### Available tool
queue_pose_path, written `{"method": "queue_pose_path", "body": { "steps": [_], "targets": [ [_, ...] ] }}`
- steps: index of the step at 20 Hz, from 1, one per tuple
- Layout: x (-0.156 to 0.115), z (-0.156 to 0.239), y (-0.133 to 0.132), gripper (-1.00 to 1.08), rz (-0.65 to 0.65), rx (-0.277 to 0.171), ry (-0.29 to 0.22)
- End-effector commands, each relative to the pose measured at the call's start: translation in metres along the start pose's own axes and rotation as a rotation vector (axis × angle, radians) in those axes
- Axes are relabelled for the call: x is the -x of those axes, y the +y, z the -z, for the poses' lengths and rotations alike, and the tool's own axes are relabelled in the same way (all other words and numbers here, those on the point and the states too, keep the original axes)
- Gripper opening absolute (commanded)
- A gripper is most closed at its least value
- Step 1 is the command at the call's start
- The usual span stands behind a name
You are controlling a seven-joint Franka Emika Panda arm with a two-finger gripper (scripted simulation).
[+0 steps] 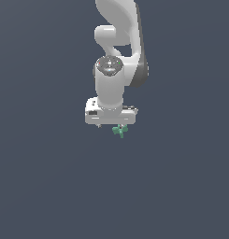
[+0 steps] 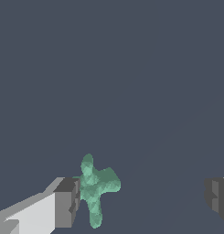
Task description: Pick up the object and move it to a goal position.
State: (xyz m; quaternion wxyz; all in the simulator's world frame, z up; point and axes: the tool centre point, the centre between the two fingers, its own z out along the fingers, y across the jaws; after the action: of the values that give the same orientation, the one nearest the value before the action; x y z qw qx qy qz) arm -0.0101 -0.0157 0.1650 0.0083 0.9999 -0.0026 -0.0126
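Gaping jaws, teal object against one finger; other finger cut off at edge.

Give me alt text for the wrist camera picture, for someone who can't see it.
A small teal-green cross-shaped piece with short prongs sits right against one dark grey fingertip of the white gripper; the other fingertip stands far off, jaws wide open. Plain dark grey ground fills the rest.

The arm was glossy white with rounded segments and dark grey bands at the joints. A dark circular cap with small red and green marks topped the wrist. The gripper had white bodies with grey blocky fingertips.
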Motion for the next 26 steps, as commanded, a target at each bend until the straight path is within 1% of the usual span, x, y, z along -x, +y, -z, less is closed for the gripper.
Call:
{"method": "queue_pose_path", "body": {
  "steps": [1,4,8,11,18,26],
  "targets": [
    [0.000,0.000,0.000,1.00,0.000,0.000,0.000],
    [0.000,-0.001,0.005,1.00,-0.008,0.004,-0.002],
    [0.002,-0.002,0.021,1.00,-0.030,0.020,-0.008],
    [0.002,-0.002,0.028,1.00,-0.033,0.027,-0.011],
    [0.003,-0.004,0.024,1.00,-0.047,0.024,-0.009],
    [0.011,-0.010,0.011,1.00,-0.130,0.017,-0.003]
  ]
}}
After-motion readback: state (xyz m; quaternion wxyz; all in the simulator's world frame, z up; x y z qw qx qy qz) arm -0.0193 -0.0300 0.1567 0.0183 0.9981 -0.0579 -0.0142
